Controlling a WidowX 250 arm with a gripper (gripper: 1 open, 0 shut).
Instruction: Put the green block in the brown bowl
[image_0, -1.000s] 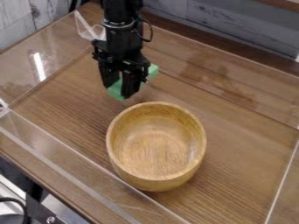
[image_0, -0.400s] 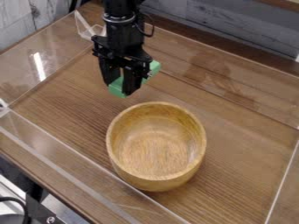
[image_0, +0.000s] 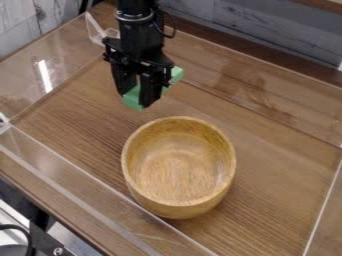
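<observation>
The green block hangs above the table, clamped between the black fingers of my gripper, which is shut on it. Green ends of the block poke out at the lower left and upper right of the fingers. The brown bowl, large, round and wooden, stands empty on the table in front and to the right of the gripper. The block is just past the bowl's far-left rim, clearly above the tabletop.
The wooden tabletop is enclosed by low clear plastic walls. A grey plank wall runs along the back. The black arm rises straight up from the gripper.
The gripper with the green block has risen slightly; the bowl has not moved.
</observation>
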